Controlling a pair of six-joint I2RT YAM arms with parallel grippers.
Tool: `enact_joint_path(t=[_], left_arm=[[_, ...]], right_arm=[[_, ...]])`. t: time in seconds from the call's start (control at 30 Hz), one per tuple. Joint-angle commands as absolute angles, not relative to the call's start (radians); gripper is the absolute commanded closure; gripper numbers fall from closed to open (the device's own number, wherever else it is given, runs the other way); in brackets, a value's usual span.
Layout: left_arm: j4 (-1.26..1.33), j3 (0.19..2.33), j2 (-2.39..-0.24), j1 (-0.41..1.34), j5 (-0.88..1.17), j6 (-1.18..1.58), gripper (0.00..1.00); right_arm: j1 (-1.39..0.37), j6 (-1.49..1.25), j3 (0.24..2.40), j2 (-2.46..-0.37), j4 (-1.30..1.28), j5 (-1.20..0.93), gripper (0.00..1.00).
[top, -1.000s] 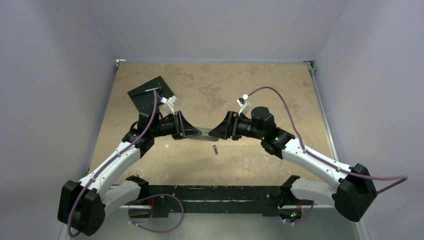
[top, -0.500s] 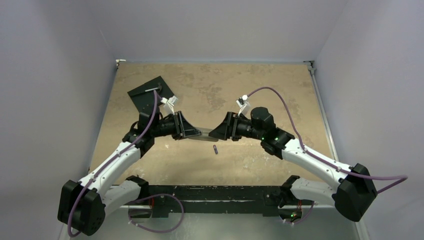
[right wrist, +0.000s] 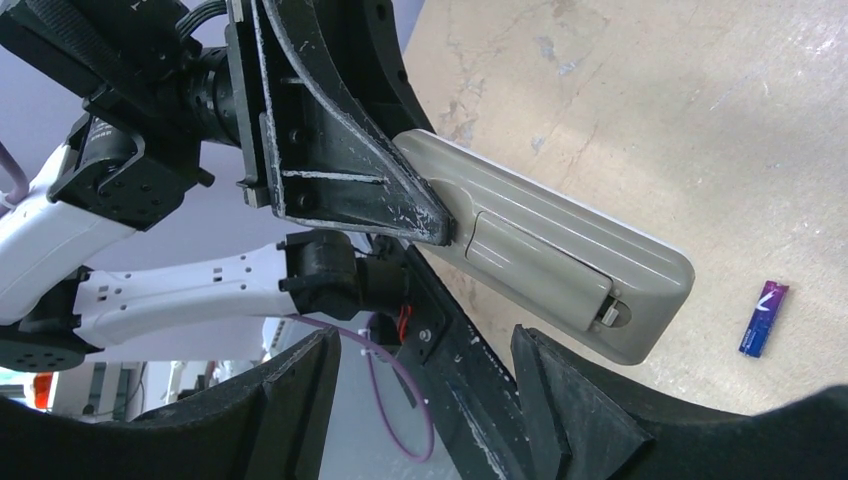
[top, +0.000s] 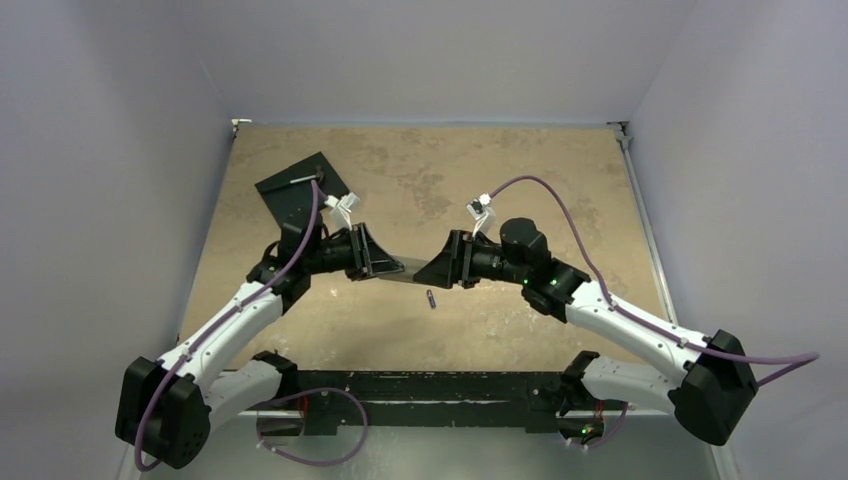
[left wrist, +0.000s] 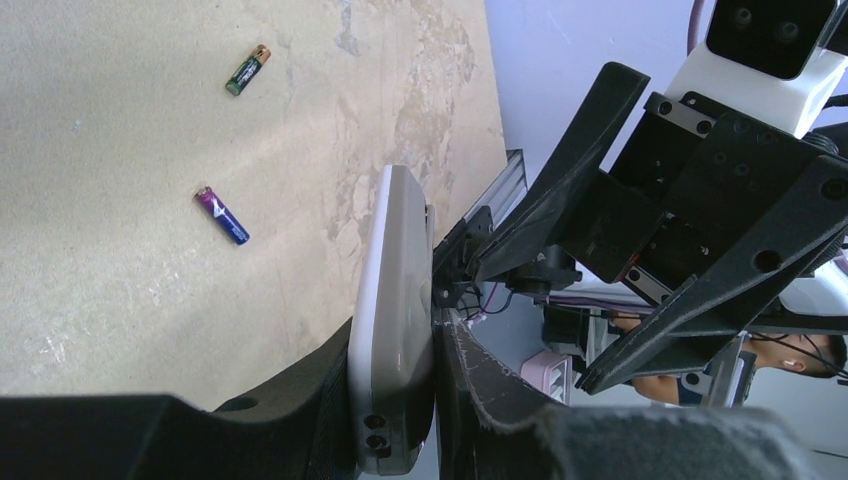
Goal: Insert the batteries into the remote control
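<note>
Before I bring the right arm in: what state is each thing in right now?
Left claw: shut on the remote.
Right claw: open, holding nothing.
Remote: held off the table, back cover shut.
Purple battery: loose on the table.
Gold battery: loose on the table.

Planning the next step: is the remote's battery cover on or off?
On: the cover lies flush in the back of the remote, latch showing.
</note>
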State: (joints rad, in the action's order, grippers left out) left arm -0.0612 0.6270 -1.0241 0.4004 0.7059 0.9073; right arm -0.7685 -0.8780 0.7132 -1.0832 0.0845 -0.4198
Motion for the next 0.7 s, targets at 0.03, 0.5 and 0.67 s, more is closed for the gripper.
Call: enact_joint_path(t=[0.03,0.5,0.67], left_arm=[[-0.064,0.678,-1.022,0.403,0.704,0.877,1.0],[-0.116,0.71,-1.025,0.403,0.706,0.84,1.0],[-0.111,0.71,-1.025,0.403,0.72,0.842,1.0]], right_arm=[[-0.769,-0.854,0.752,-1.058,0.085,-0.408,0.28],[-0.77,-0.793,0.786,-1.058,-0.05,-0.314,0.26],[-0.77,-0.801,0.787,-1.075,-0.03,-0.31,0.26]])
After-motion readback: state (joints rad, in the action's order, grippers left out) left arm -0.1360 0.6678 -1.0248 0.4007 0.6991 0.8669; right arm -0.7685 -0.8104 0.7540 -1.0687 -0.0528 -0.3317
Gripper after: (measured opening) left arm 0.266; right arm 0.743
